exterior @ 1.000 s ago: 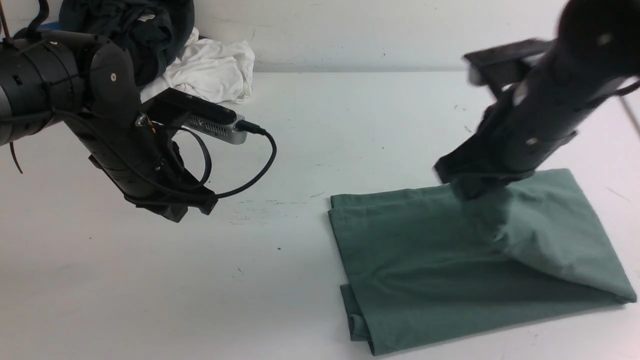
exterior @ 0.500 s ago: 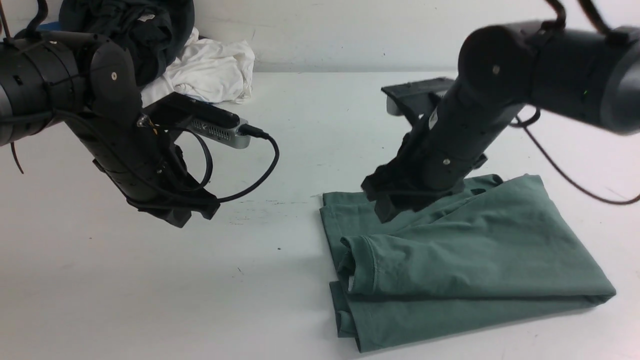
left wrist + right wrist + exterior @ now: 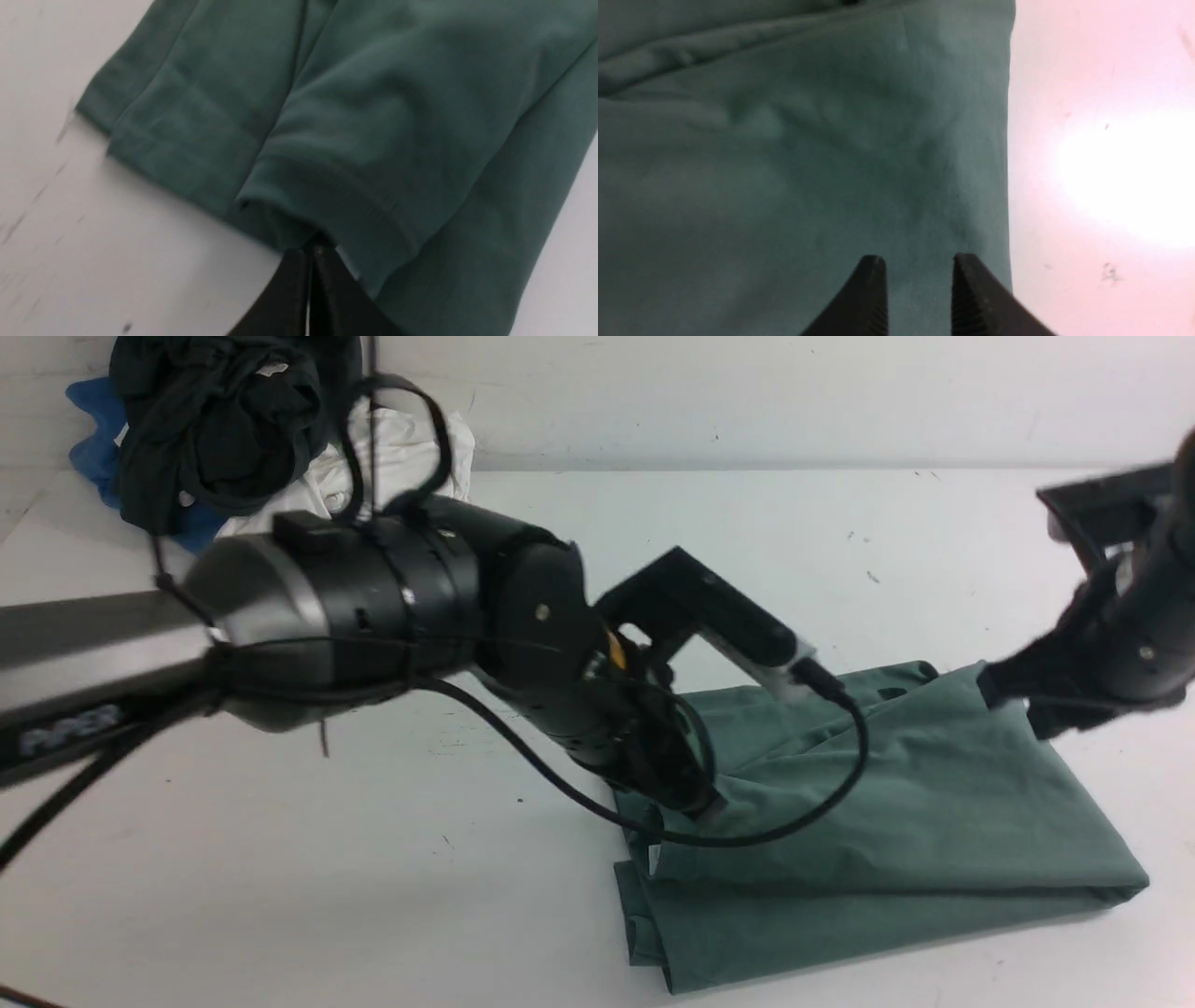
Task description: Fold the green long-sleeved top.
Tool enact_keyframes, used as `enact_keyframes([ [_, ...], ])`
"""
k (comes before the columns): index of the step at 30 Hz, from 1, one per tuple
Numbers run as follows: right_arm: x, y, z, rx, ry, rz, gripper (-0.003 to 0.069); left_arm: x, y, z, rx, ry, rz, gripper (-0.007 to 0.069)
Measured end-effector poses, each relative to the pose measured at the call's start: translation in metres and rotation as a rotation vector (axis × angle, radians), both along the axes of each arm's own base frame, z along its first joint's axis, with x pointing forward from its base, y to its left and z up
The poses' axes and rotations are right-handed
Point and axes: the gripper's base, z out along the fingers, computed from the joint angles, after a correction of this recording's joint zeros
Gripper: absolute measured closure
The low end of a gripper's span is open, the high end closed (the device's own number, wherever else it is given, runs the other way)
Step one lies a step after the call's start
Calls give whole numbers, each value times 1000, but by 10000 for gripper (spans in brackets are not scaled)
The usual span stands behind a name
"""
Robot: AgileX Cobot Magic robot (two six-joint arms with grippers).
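Note:
The green long-sleeved top point(image 3: 887, 840) lies folded into a flat stack on the white table, right of centre. My left gripper point(image 3: 707, 810) is shut, with its tips in the air above the ribbed edge at the top's left end. In the left wrist view the shut jaws point(image 3: 312, 249) hover above that edge of the top point(image 3: 373, 116), and a sliver of white label shows beside them. My right gripper point(image 3: 1013, 695) is open and empty, just over the top's far right corner. In the right wrist view its jaws point(image 3: 919, 261) stand apart above the green fabric point(image 3: 784, 163) near its side edge.
A black-dark green garment point(image 3: 215, 420), a white garment point(image 3: 322, 490) and a blue garment point(image 3: 93, 457) are piled at the table's far left corner by the wall. The left wrist camera's cable point(image 3: 845, 775) loops over the top.
My right gripper let go of the layer it laid over and drew back to the right. My left arm swung right from the bare table to the top's left edge.

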Motion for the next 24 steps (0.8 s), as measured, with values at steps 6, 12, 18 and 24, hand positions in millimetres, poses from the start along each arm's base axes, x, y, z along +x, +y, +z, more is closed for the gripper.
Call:
enact_keyframes([
  [6, -8, -15, -82, 67, 66, -66, 669, 21, -30, -59, 29, 76, 4, 631],
  [12, -3, 8, -99, 98, 67, -7, 671, 40, -19, -91, 136, 118, 18, 631],
  [18, 1, 54, -98, 185, -24, 72, 671, 71, 22, -91, 163, 112, 125, 631],
  [24, 22, 73, -96, 265, -47, 34, 673, 94, 57, -91, 160, 93, 190, 631],
])
